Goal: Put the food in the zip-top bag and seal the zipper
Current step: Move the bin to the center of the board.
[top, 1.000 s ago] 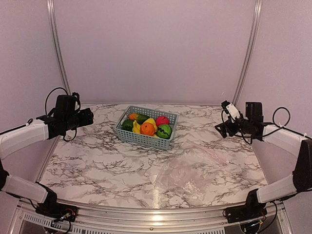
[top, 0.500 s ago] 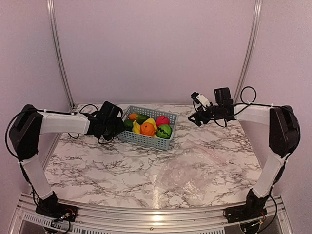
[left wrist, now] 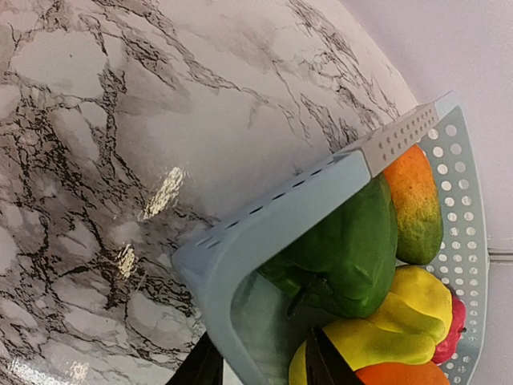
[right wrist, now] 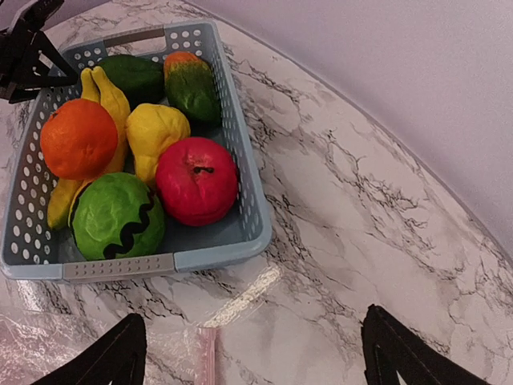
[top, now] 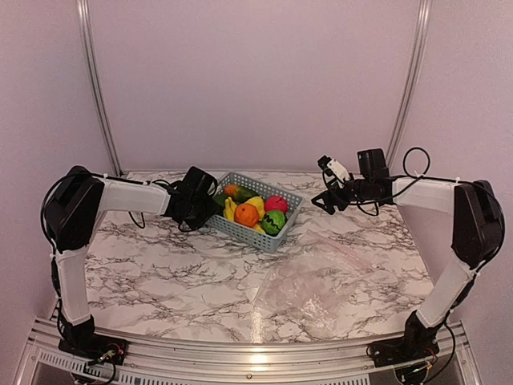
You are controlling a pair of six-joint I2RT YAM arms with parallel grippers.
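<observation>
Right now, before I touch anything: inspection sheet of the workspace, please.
surface: marble-pattern table.
job's things: bag flat and empty, front right; food all in the basket.
clutter: nothing seen.
grippers: left claw straddles the basket's corner wall, one finger inside and one outside, grip uncertain; right claw open, in the air to the right of the basket.
cables: black loops at both arms, off the table.
surroundings: plain walls, metal rails.
</observation>
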